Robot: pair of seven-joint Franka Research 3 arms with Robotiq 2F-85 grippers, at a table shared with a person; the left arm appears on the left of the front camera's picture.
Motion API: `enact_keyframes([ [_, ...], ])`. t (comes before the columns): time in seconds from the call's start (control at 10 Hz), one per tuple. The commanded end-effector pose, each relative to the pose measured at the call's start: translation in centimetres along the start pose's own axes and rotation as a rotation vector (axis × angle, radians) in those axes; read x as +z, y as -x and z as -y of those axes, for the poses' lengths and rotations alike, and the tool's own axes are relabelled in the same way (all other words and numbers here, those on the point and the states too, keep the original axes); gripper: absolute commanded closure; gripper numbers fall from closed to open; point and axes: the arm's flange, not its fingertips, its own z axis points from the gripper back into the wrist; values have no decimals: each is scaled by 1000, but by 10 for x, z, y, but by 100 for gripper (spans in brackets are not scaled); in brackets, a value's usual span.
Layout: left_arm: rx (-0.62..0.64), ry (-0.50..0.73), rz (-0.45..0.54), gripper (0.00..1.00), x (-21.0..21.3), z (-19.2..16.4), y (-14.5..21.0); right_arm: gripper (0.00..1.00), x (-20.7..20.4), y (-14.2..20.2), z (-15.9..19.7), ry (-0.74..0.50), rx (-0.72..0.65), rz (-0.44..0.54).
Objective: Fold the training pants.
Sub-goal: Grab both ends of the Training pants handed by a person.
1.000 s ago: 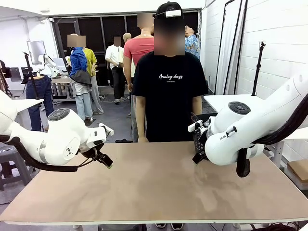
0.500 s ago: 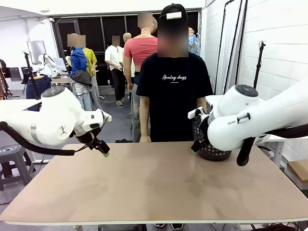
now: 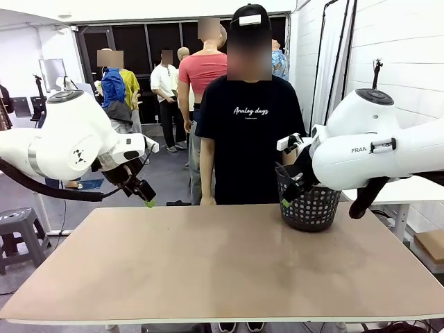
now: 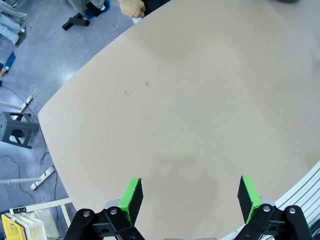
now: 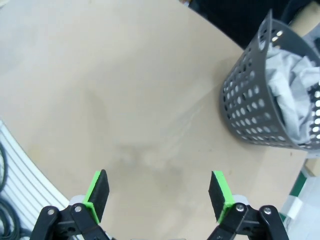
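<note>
The training pants [image 5: 291, 95] lie crumpled as light grey cloth inside the black mesh basket [image 5: 260, 107]. That basket [image 3: 309, 209] stands on the table's far right part, in front of the person [image 3: 250, 132]. My right gripper [image 3: 286, 200] hangs open above the table just left of the basket; in its wrist view the gripper [image 5: 160, 192] holds nothing. Above the table's far left edge my left gripper [image 3: 146, 199] is open too, and its wrist view has the gripper [image 4: 190, 195] over bare tabletop.
The tan table [image 3: 222, 270] stretches bare between the arms. A person's hand [image 4: 132, 7] rests at the far edge. A grey stool [image 3: 21, 229] stands left of the table, and white tables stand to the right.
Both arms have lifted up and away from the tabletop. With the right arm raised, the basket behind it now shows.
</note>
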Motion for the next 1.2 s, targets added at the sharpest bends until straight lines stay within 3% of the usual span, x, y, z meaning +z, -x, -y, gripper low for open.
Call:
enact_keyframes([
  [0.0, -1, 30, 18, 0, 1, 5, 6, 0, 11, 2, 2, 9, 32, 15],
  [1.1, 1, 15, 14, 0, 5, 8, 4, 0, 25, -3, -1, 15, 15, 51],
])
